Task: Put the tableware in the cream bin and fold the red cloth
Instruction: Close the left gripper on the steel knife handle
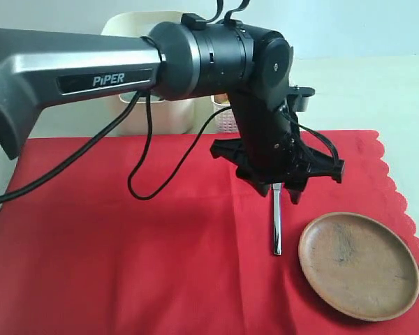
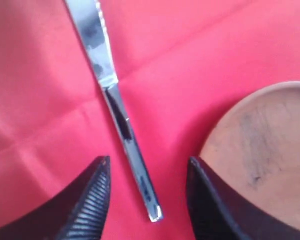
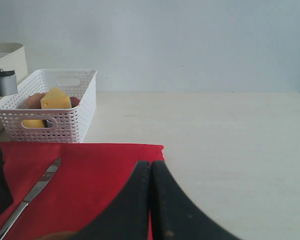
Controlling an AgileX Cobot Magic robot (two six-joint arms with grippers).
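The silver table knife (image 1: 276, 225) lies on the red cloth (image 1: 126, 251), just left of the round brown plate (image 1: 357, 265). My left gripper (image 1: 282, 187) hangs over the knife's upper end. In the left wrist view it (image 2: 149, 160) is open, one finger on each side of the knife (image 2: 121, 117) handle, with a gap on both sides. The plate (image 2: 265, 145) lies beside one finger. My right gripper (image 3: 150, 164) is shut on nothing, near the red cloth (image 3: 90, 175) corner. The cream bin (image 1: 171, 115) stands behind the left arm.
A white lattice basket (image 3: 55, 110) holding cheese and other food stands beside the cream bin (image 3: 10, 55), off the cloth's far edge. The left arm and its cables span the exterior view. Bare pale table (image 3: 230, 140) lies beyond the cloth's scalloped right edge (image 1: 398, 188).
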